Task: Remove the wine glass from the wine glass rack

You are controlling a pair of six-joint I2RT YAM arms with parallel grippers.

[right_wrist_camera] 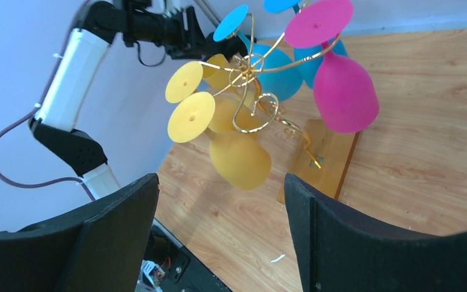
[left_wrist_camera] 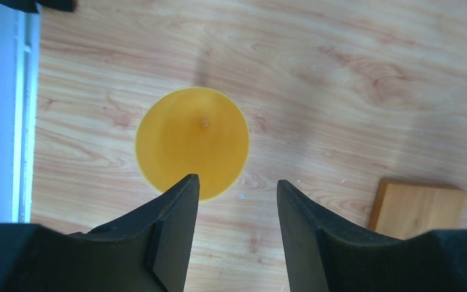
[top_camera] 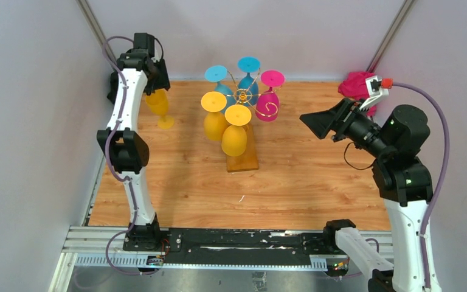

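The wine glass rack (top_camera: 242, 96) is gold wire on a wooden base (top_camera: 244, 160) at the table's middle back. Two yellow glasses (top_camera: 235, 137), two blue ones (top_camera: 249, 76) and a pink one (top_camera: 268, 103) hang upside down from it. It also shows in the right wrist view (right_wrist_camera: 252, 91). A third yellow glass (top_camera: 159, 104) stands upright on the table at the left. My left gripper (top_camera: 152, 85) is open just above it; the left wrist view looks down at its yellow bowl (left_wrist_camera: 192, 143) past the gripper (left_wrist_camera: 236, 188). My right gripper (top_camera: 316, 125) is open and empty, to the right of the rack (right_wrist_camera: 219, 194).
A pink object, seemingly a crumpled cloth (top_camera: 354, 85), sits at the back right behind my right wrist. Grey walls close in the table on the left, back and right. The corner of the rack's wooden base (left_wrist_camera: 419, 207) shows in the left wrist view.
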